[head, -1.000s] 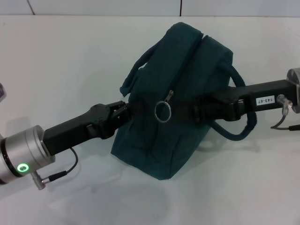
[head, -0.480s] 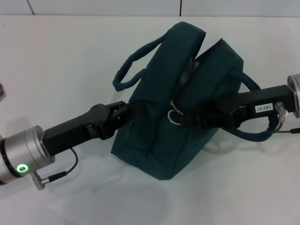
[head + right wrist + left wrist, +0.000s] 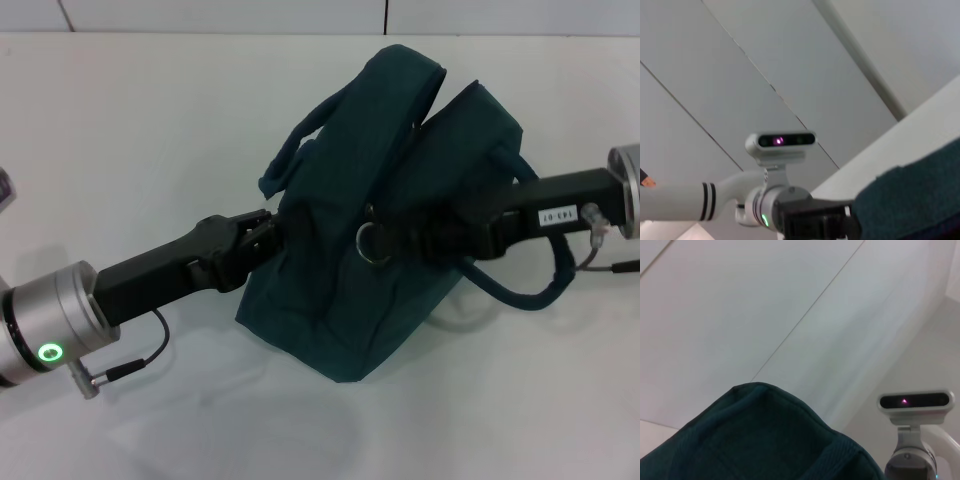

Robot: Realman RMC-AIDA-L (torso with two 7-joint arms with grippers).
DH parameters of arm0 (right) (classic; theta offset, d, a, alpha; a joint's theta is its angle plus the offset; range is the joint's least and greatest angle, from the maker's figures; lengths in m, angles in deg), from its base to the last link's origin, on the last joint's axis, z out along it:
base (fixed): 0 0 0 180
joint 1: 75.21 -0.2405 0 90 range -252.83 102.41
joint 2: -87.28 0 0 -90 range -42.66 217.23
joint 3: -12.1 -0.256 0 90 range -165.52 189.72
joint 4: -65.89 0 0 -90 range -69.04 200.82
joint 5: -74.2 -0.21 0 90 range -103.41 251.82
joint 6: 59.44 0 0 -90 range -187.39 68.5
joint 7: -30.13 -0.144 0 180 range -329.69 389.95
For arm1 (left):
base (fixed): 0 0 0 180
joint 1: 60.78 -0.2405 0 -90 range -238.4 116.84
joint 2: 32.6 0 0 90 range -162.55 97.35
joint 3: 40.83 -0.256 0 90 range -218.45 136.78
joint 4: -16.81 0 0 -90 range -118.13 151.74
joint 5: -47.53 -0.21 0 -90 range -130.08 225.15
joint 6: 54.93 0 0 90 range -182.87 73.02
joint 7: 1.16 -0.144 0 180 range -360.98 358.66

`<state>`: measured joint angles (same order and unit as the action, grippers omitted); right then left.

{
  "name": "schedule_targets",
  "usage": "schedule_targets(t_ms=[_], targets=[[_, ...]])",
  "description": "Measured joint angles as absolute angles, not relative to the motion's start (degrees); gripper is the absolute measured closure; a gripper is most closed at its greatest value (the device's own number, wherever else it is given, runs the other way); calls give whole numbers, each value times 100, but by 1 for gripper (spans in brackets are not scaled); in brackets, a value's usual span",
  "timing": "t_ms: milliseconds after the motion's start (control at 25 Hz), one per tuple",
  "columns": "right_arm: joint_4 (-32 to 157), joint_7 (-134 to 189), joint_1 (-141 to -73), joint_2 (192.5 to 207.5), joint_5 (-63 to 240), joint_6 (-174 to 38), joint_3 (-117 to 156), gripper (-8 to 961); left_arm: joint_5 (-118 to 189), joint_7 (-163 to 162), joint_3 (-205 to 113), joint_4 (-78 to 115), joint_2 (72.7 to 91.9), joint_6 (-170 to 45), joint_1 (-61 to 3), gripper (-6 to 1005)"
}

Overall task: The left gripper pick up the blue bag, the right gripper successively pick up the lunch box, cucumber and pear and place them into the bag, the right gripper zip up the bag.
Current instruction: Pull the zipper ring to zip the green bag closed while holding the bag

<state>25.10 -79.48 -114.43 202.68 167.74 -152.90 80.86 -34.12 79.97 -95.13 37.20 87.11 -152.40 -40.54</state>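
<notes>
Right now the blue bag [image 3: 385, 200] stands tilted on the white table [image 3: 150, 130], near the middle of my head view, its top seam leaning toward the far side. Its top is split into two fabric humps with a narrow gap between them. One loop handle [image 3: 300, 150] arches off my left side of the bag; the other handle [image 3: 530, 290] droops down on my right side, looping under my right arm. The metal ring zipper pull [image 3: 372, 242] hangs against the bag's near face.

My left gripper [image 3: 268, 232] is pressed against the bag's left edge, its fingers clenched on the fabric there, with the silver cylinder [image 3: 45, 325] and its green light low at my left. My right gripper [image 3: 395, 238] lies across the near face of the bag, its tip right at the ring; dark claw on dark cloth, so I cannot tell whether its fingers are closed on the pull or merely beside it.

From my left wrist the teal fabric [image 3: 765, 440] fills the lower frame. From my right wrist a corner of the bag [image 3: 920, 200] shows, with my left arm just beside it.
</notes>
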Motion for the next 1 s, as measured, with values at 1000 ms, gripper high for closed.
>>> schedule_targets(t_ms=[1000], targets=[[2740,-8006,-11692,20141,16705,-15598,8176,595,-3411,7996,-9520,3720,8715,-15240,-4039,951]])
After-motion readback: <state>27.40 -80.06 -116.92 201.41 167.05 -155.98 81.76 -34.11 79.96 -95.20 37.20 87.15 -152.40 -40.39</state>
